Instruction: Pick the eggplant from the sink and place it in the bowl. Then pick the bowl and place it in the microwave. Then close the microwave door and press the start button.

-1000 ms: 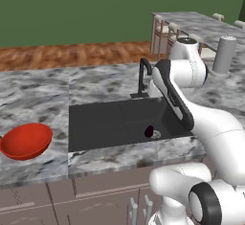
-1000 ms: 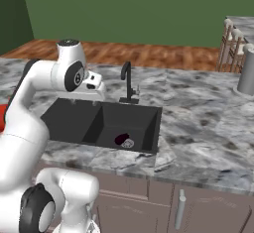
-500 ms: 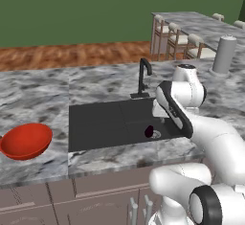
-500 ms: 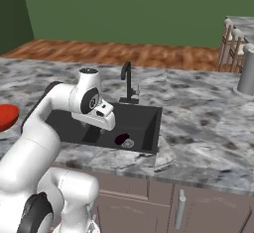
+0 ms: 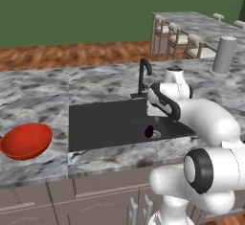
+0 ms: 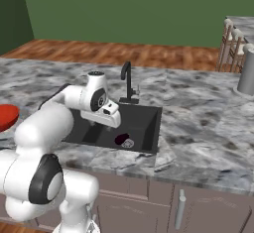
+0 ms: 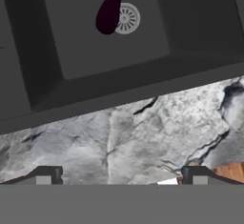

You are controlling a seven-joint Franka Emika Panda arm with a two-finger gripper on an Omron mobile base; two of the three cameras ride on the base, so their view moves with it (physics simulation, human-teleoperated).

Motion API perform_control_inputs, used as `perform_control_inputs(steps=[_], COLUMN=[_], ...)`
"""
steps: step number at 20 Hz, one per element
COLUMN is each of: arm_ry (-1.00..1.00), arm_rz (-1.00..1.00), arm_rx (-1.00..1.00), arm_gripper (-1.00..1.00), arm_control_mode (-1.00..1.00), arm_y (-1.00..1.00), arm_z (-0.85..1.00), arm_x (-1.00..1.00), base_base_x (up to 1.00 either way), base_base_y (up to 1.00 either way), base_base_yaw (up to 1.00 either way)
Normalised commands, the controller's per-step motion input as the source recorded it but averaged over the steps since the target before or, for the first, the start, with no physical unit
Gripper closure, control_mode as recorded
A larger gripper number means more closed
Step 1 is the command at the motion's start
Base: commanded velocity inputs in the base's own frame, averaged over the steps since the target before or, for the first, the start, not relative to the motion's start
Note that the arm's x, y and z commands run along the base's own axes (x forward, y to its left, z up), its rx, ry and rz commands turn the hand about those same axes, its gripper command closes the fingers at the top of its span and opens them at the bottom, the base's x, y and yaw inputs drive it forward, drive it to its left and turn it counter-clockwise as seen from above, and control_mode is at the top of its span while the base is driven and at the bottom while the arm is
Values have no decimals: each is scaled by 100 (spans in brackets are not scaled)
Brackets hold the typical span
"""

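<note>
The eggplant (image 7: 108,12) lies on the floor of the sink (image 5: 105,123), at the right end of the basin, touching the round drain grate (image 7: 126,18). In the left base view the eggplant (image 5: 149,132) shows as a small dark oval near the front wall of the basin; in the right base view it (image 6: 121,139) sits just below the arm's wrist.

The hand (image 7: 119,176) hangs above the sink's near-right area. Its two fingertips (image 7: 45,175) stand wide apart with nothing between them; the hand holds no object. The eggplant is well apart from the fingertips.

The black faucet (image 5: 142,78) rises from the far rim of the sink, just behind the wrist.

The bowl (image 5: 26,140) rests upright on the grey marble worktop (image 5: 43,95), to the left of the sink and apart from it, and carries no contents. A grey cylinder (image 5: 223,54) stands on the worktop at the far right.
</note>
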Motion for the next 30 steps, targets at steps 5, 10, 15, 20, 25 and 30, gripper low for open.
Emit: perform_control_inputs(steps=[5,10,15,20,25,30], arm_ry=[1,0,0,0,-1,-4], arm_rz=[0,0,0,0,0,0], arm_rx=[-8,0,0,0,0,0], arm_gripper=[-100,-100,-100,-100,-100,-100], arm_control_mode=[-100,-100,-100,-100,-100,-100], arm_y=[0,-2,-18,-22,-3,0], arm_z=[-80,-62,-51,-42,-30,-28], arm_x=[48,44,33,20,19,28], base_base_x=[0,0,0,0,0,0], base_base_y=[0,0,0,0,0,0], base_base_yaw=[0,0,0,0,0,0])
